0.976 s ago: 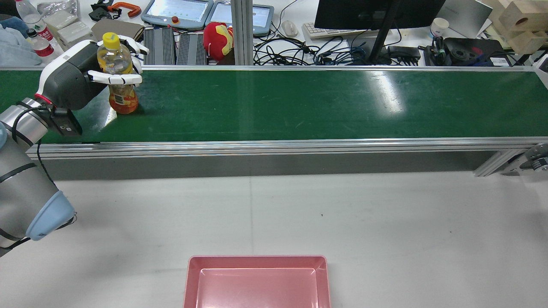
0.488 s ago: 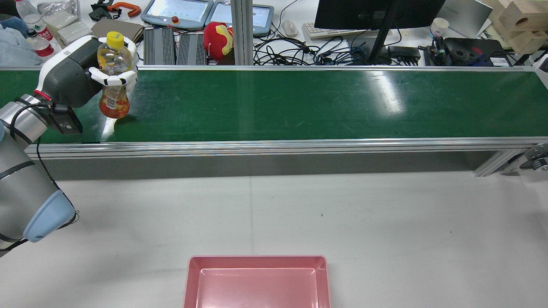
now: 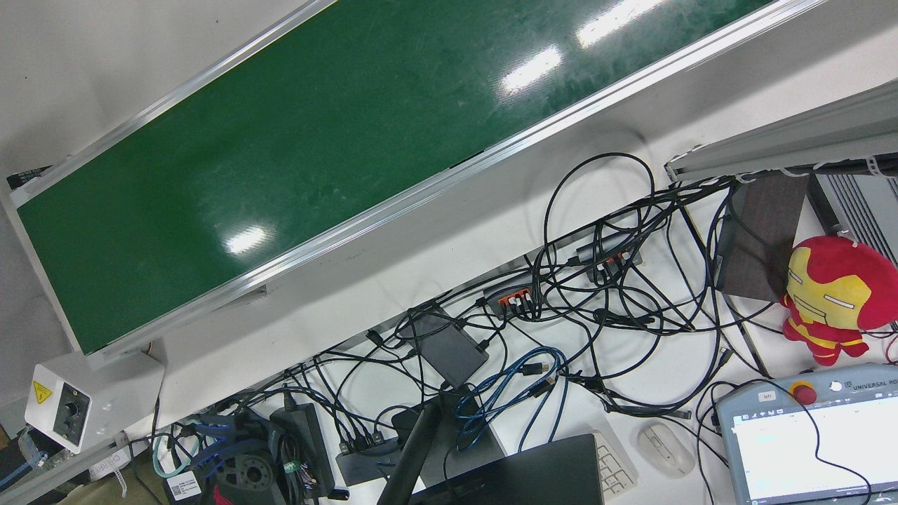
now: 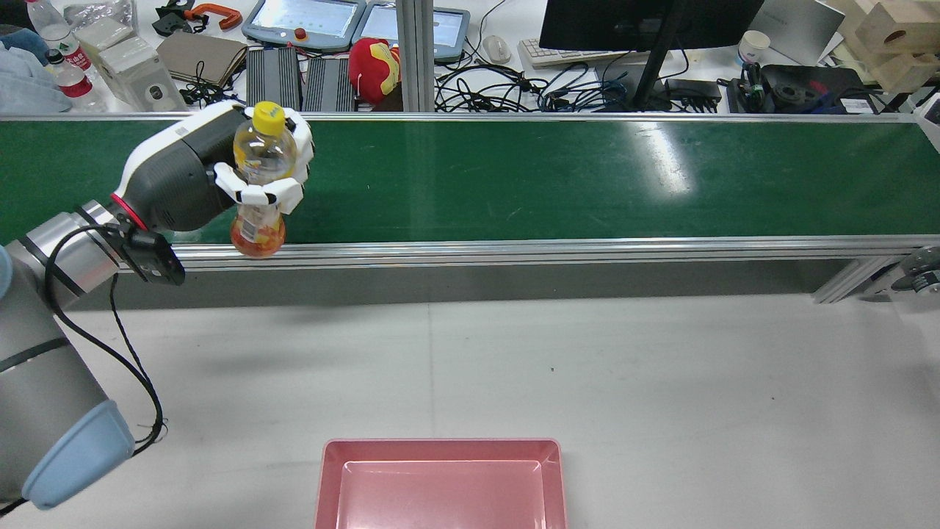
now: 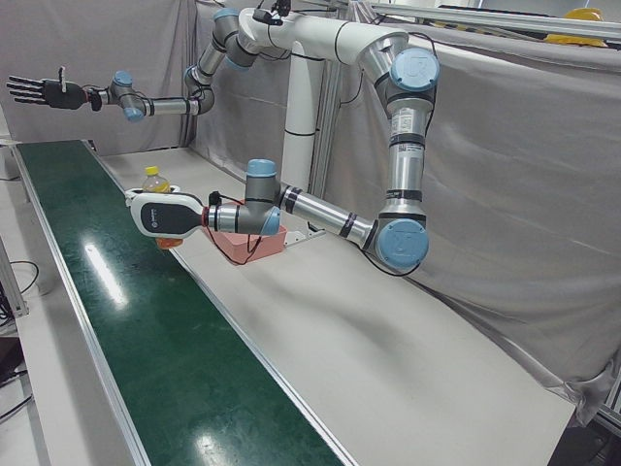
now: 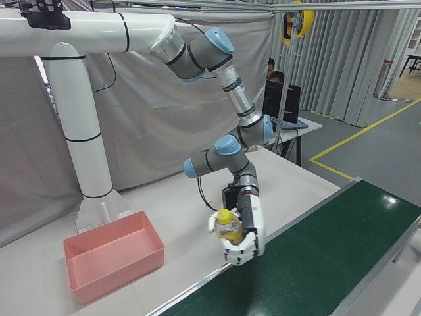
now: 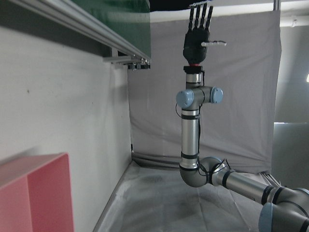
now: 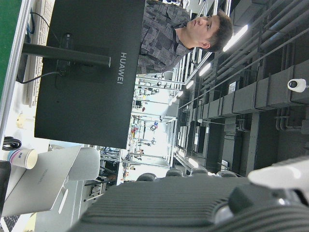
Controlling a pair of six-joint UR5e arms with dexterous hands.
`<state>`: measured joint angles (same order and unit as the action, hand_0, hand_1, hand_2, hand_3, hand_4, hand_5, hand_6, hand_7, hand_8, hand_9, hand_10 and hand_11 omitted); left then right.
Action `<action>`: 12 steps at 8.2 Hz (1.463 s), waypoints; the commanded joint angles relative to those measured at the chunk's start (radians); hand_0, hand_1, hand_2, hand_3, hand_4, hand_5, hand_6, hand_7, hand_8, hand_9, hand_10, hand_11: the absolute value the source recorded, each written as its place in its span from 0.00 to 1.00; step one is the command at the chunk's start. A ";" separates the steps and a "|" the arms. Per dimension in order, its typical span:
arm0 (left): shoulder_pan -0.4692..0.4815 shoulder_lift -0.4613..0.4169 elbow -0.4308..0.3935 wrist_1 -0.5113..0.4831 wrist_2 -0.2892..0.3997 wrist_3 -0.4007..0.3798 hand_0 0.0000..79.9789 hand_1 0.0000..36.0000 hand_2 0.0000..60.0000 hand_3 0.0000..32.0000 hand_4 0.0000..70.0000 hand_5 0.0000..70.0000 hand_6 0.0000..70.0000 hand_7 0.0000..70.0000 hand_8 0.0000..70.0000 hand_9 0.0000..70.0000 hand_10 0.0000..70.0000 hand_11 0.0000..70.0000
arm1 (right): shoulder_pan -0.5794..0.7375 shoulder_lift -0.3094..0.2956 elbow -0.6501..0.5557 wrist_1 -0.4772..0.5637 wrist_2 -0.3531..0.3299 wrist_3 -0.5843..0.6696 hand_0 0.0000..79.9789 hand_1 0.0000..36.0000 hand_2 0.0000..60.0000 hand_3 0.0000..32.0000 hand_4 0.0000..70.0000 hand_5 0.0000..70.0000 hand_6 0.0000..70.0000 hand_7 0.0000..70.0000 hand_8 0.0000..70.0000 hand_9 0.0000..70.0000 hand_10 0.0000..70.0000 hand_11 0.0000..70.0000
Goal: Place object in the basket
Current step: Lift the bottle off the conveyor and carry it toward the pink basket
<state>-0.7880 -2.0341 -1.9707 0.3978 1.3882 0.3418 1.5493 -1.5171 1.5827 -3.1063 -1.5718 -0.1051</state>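
The left hand (image 4: 257, 180), fingers wrapped around the upright bottle (image 4: 258, 184), holds it clear above the belt's (image 4: 514, 176) near edge for carrying to the basket (image 4: 440, 481); right hand (image 5: 44, 92) raised, fingers spread.

White table (image 4: 661, 382) carries the pink basket (image 4: 440, 481), down and right of the left hand (image 4: 220, 173); just under that hand runs the bare green conveyor belt (image 4: 587, 180).
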 commanded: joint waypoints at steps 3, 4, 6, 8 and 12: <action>0.424 -0.115 -0.083 0.144 0.017 0.097 0.83 0.93 1.00 0.00 0.87 1.00 1.00 1.00 1.00 1.00 1.00 1.00 | 0.000 0.000 -0.001 0.000 0.000 -0.001 0.00 0.00 0.00 0.00 0.00 0.00 0.00 0.00 0.00 0.00 0.00 0.00; 0.481 -0.121 -0.083 0.145 0.015 0.123 0.86 0.94 1.00 0.00 0.84 1.00 1.00 1.00 1.00 1.00 1.00 1.00 | 0.000 0.000 -0.001 0.000 0.000 0.001 0.00 0.00 0.00 0.00 0.00 0.00 0.00 0.00 0.00 0.00 0.00 0.00; 0.527 -0.115 -0.082 0.145 0.015 0.155 0.86 0.84 1.00 0.00 0.82 1.00 1.00 1.00 1.00 1.00 1.00 1.00 | 0.000 0.000 -0.001 0.000 0.000 -0.001 0.00 0.00 0.00 0.00 0.00 0.00 0.00 0.00 0.00 0.00 0.00 0.00; 0.533 -0.107 -0.083 0.147 0.018 0.154 0.76 0.49 0.47 0.00 0.76 1.00 0.93 0.98 1.00 1.00 1.00 1.00 | 0.000 0.000 -0.003 0.000 0.001 -0.001 0.00 0.00 0.00 0.00 0.00 0.00 0.00 0.00 0.00 0.00 0.00 0.00; 0.509 -0.008 -0.129 0.139 0.104 0.155 0.62 0.17 0.00 0.00 0.02 0.45 0.05 0.14 0.19 0.25 0.27 0.41 | 0.000 0.000 -0.003 0.000 0.000 -0.001 0.00 0.00 0.00 0.00 0.00 0.00 0.00 0.00 0.00 0.00 0.00 0.00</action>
<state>-0.2708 -2.1269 -2.0637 0.5540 1.4654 0.4954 1.5493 -1.5171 1.5800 -3.1063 -1.5721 -0.1055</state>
